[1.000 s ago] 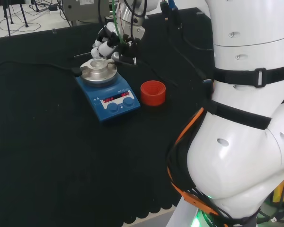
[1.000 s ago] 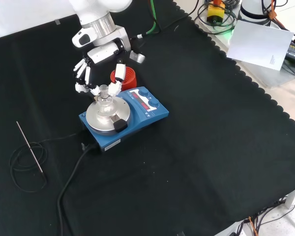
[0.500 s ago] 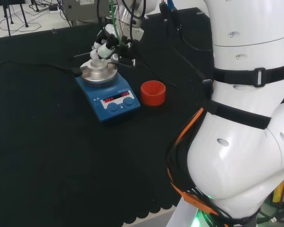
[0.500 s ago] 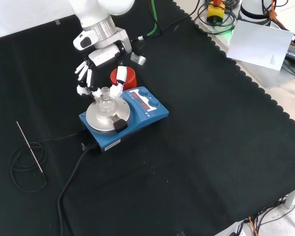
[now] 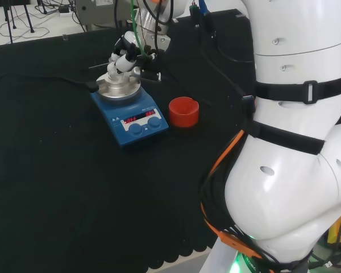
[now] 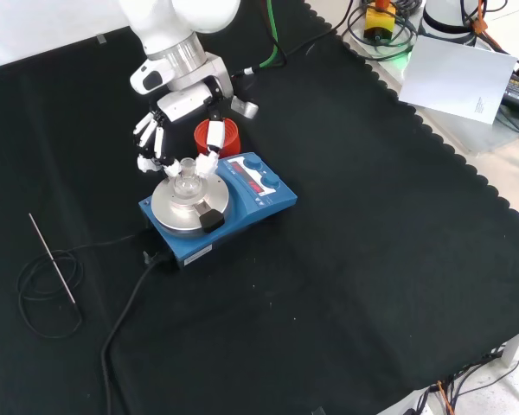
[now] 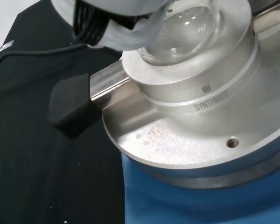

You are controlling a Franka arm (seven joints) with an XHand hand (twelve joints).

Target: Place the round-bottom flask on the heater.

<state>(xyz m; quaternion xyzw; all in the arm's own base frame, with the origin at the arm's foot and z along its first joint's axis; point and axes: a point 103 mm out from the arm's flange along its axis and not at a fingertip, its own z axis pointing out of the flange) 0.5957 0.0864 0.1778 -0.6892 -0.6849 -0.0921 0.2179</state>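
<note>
The clear round-bottom flask sits with its bulb in the well of the round metal block on the blue heater. My hand hangs just above it, with fingers and thumb curled down on either side of the flask's neck. In the wrist view a blurred white finger lies against the bulb. From the head view, the hand covers the flask over the heater.
A red ribbed ring stand stands right beside the heater, close to the thumb. The block's black handle knob sticks out toward the front. The heater's cable and a thin rod with coiled wire lie at the left.
The hand has shifted slightly and come down with the flask, whose bulb has settled lower into the block's well. The heater and the red ring have not moved.
</note>
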